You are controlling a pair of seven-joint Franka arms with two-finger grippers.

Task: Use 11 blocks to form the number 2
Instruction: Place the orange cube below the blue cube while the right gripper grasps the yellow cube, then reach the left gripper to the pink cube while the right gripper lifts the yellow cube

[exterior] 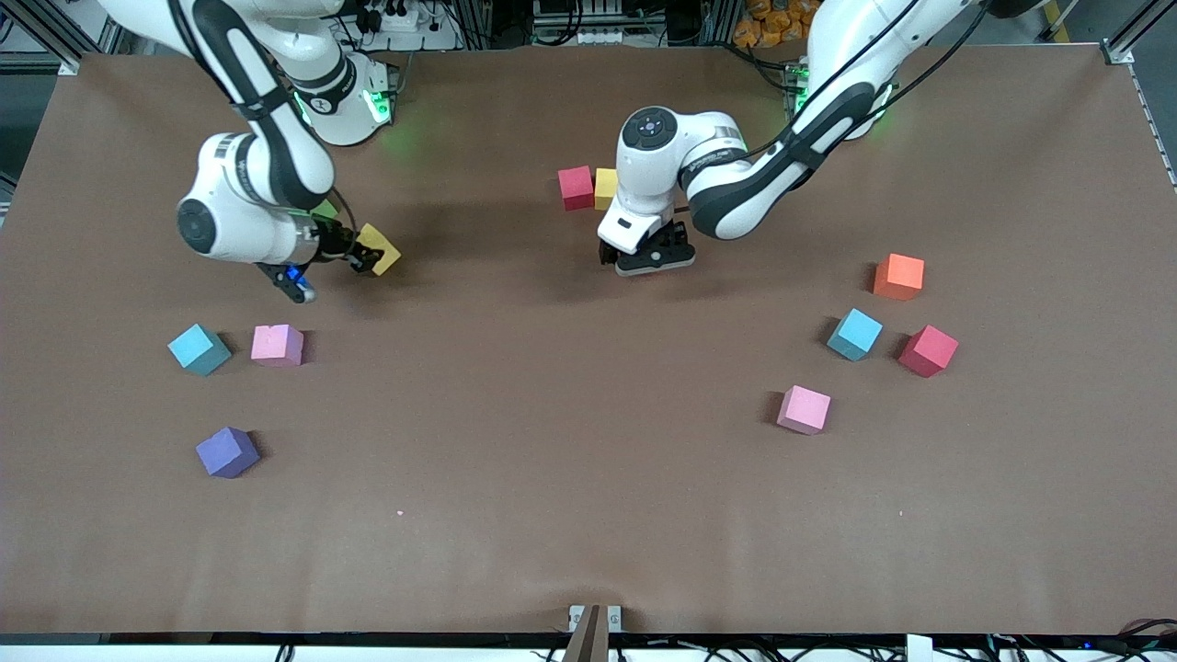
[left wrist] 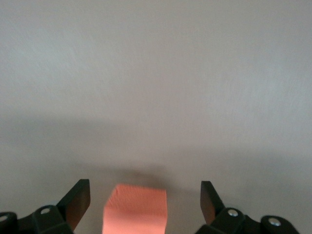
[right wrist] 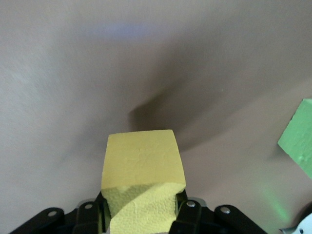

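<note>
Now we see the left claw (exterior: 654, 260) spread wide, low over the counter (exterior: 552, 441), w/ an orange block (left wrist: 136, 209) between its fingers, untouched. Red block (exterior: 576, 188) & yellow block (exterior: 605, 188) sit just beside, toward the bases. Right claw (exterior: 366, 258) is clenched on another yellow block (exterior: 379, 249), held above bare counter w/ plenty of room.

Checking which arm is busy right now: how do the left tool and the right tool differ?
The left tool is open, an orange block loose between its fingers; the right tool is shut on a yellow block. The left sits mid-table by the red block; the right at its arm's end. Both are low.
</note>
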